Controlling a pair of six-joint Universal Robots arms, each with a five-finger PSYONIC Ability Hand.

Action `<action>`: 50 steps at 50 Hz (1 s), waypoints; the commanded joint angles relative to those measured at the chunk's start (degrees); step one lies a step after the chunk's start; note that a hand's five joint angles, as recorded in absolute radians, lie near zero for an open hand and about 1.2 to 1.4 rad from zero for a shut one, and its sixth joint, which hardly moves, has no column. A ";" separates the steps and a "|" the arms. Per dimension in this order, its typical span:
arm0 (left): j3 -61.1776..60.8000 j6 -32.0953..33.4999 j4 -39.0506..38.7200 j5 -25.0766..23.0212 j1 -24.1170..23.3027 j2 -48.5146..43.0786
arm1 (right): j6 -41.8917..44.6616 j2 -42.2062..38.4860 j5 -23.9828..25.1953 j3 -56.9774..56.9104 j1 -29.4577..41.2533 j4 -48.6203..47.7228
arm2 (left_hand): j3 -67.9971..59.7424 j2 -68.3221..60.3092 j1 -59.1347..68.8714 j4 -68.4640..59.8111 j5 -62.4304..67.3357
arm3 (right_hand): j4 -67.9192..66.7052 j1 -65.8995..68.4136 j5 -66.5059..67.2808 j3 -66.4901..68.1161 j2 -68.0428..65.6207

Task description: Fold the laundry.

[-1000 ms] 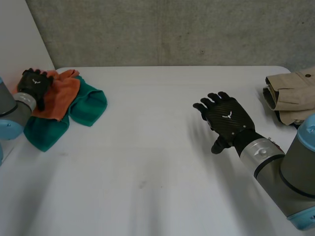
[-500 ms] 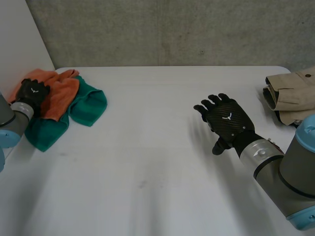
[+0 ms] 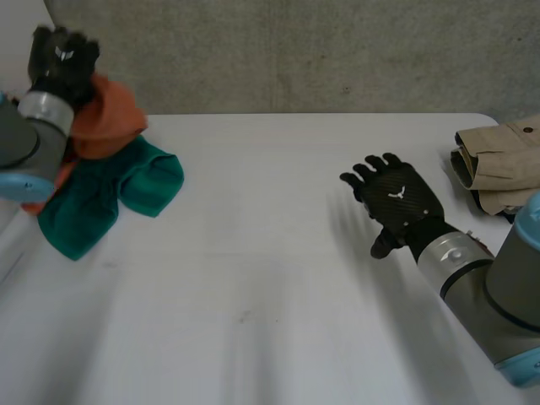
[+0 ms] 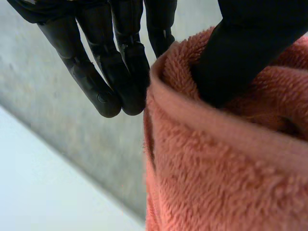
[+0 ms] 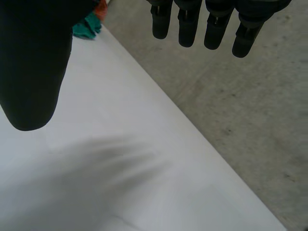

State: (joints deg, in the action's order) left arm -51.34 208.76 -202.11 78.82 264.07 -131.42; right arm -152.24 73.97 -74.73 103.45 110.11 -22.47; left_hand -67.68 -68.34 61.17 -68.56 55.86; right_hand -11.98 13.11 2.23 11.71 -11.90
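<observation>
Orange terry cloth is what I am gripping with my left hand point(image 3: 61, 63). In the upper left of the head view I am holding the orange towel point(image 3: 105, 118) in the air, in front of the grey wall point(image 3: 295, 51). Its lower part is hanging down towards the green towel point(image 3: 110, 190), which is lying crumpled on the white table point(image 3: 270, 278) at the left side of the frame.

In the left wrist view my thumb point(image 4: 250, 43) is pressing into a thick rolled edge of the orange cloth. My fingers point(image 4: 91, 82) are reaching behind that edge, so the cloth is being pinched between them. I judge that I am holding it high to separate it from the green one, because the two are making one heap and folding needs a single piece. My arm is covering the lowest part, so I cannot tell if the two are touching.

My right hand point(image 3: 396, 202) is grasping nothing. It is hovering over the bare table in the right half of the frame, back upward, with the fingers spread and relaxed. In the right wrist view its fingers point(image 5: 214, 24) and thumb point(image 5: 33, 62) are standing well apart. I think it is placed there to take a free edge when the towel is coming to the middle.

At the right edge of the frame a beige garment point(image 3: 498, 164) is lying folded, probably a finished piece. The folding of the orange towel is not yet begun.
</observation>
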 commanded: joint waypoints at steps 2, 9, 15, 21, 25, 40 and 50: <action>-6.58 -18.02 6.72 1.51 -11.81 13.90 | -1.92 1.79 -1.29 -2.72 -3.85 2.51 | -12.32 -11.66 18.83 -11.44 14.14 | 1.98 -3.11 -2.23 -1.71 1.90; -12.91 -26.82 10.24 1.69 -24.82 16.72 | -6.84 3.02 -1.56 -7.29 -9.56 8.57 | -12.32 -11.66 18.83 -11.44 14.14 | 1.98 -3.11 -2.23 -1.71 1.90; -13.27 -22.36 9.98 3.88 -35.54 4.52 | -9.83 2.58 -3.84 -11.95 -13.52 15.43 | -12.32 -11.66 18.83 -11.44 14.14 | 1.98 -3.11 -2.23 -1.71 1.90; -9.40 -17.68 14.97 9.50 -41.08 -6.91 | -9.40 1.00 -5.07 -15.02 -14.40 22.10 | 14.05 14.70 -7.54 14.92 -12.23 | 1.98 -3.11 -2.23 -1.71 1.90; -9.39 -19.78 18.67 9.77 -42.67 -4.30 | -8.87 0.65 -6.04 -15.82 -14.14 24.31 | 45.94 46.59 -39.43 46.81 -44.12 | 1.98 -3.11 -2.23 -1.71 1.90; -22.66 -20.41 18.94 5.39 -27.74 14.88 | -16.85 4.52 -16.85 -16.96 -0.53 41.09 | 57.68 58.34 -51.17 58.56 -55.86 | 1.98 -3.11 -2.23 -1.71 1.90; -20.03 -14.17 20.88 -4.64 -17.27 7.32 | -25.65 -1.89 -20.27 -14.06 11.79 41.90 | 57.68 58.34 -51.17 58.56 -55.86 | 1.98 -3.11 -2.23 -1.71 1.90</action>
State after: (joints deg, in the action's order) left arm -73.63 191.34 -182.58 78.41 242.19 -118.68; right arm -173.33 76.98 -93.00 87.75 115.71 21.50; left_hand -12.12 -11.70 12.02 -11.57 2.92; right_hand -11.98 13.11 2.23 11.71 -11.90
